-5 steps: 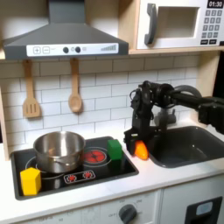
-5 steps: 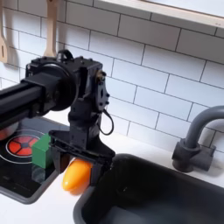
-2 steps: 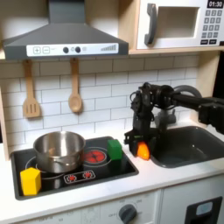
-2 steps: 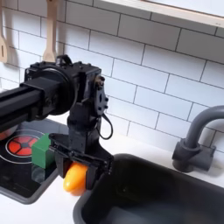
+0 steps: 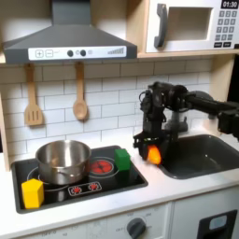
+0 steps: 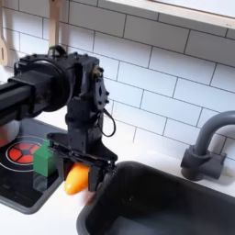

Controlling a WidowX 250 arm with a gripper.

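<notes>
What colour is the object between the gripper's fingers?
Orange; the object shows best in the second exterior view.

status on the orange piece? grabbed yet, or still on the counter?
Done: the hand is shut on the orange piece and holds it just off the white counter. In hand: it hangs between the stove and the sink, beside the green block. Left: setting it down; nothing orange lies in the sink basin.
</notes>
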